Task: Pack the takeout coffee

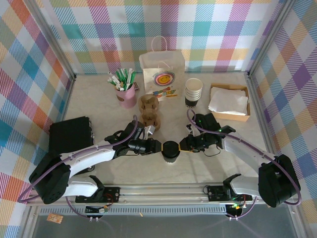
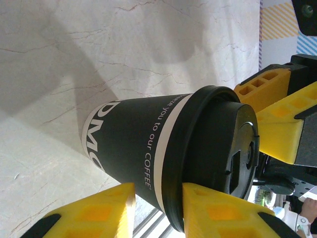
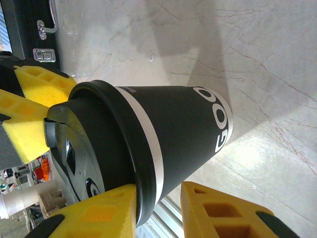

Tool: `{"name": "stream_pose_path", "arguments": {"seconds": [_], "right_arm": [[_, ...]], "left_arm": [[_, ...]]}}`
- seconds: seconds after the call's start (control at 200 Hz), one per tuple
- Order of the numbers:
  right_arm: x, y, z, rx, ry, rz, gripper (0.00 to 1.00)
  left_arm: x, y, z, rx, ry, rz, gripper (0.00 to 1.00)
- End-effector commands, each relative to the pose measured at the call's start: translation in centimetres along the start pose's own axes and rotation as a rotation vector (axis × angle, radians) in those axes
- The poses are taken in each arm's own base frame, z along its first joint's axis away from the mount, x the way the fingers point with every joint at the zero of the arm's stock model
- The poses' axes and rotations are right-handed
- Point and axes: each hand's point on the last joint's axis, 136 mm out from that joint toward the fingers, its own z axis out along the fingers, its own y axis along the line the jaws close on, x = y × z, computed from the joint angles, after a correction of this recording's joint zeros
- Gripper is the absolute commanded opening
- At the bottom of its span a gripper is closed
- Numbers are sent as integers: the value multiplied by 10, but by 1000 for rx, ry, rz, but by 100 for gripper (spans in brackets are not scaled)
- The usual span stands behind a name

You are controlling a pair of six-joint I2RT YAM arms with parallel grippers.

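Left jaws: part open at the lid rim of the takeout coffee (image 1: 171,150) from the picture's left, one yellow finger (image 2: 218,213) over the lid (image 2: 218,144), the other beside the cup wall.
Right jaws: part open at the same rim from the picture's right, one finger across the lid top, the other down beside the wall.
Takeout coffee: stood upright on the table (image 1: 99,106), low centre of the overhead view, between the two pairs of jaws.
Black case (image 1: 69,135): lay at left, level with the coffee.
Cup carrier (image 1: 149,110): cardboard, just above the coffee, apart from it.
Pink cup (image 1: 127,95): held green-white pens, upper left of the carrier.
Lidless cups (image 1: 193,91): stacked, upper right of the carrier.
Open box (image 1: 229,87): held white napkins (image 1: 228,101), right of the stack.
Paper bag (image 1: 162,74): stood at top centre by the back wall, smiley print facing forward.
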Motion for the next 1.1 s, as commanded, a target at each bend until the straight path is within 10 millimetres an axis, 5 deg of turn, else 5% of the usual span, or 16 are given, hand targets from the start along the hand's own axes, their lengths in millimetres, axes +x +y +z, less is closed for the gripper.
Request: {"name": "stream_pose_path", "arguments": {"seconds": [0.0,0.5,0.925,1.095], "right_arm": [[24,-36,10,148,82,69,28],[-12,7,-17,116,-3,-31,31],[-17,19,-29,116,-37,-78,34],[-22,26,-42,144,-70,-135,40]], "left_arm": [[31,47,7,-153,87,-78,29],[-8,-1,-5,-108,10,8,32],[-5,1,-9,-130,23,4,34],[-11,-6,-14,-113,-10,18,44]]}}
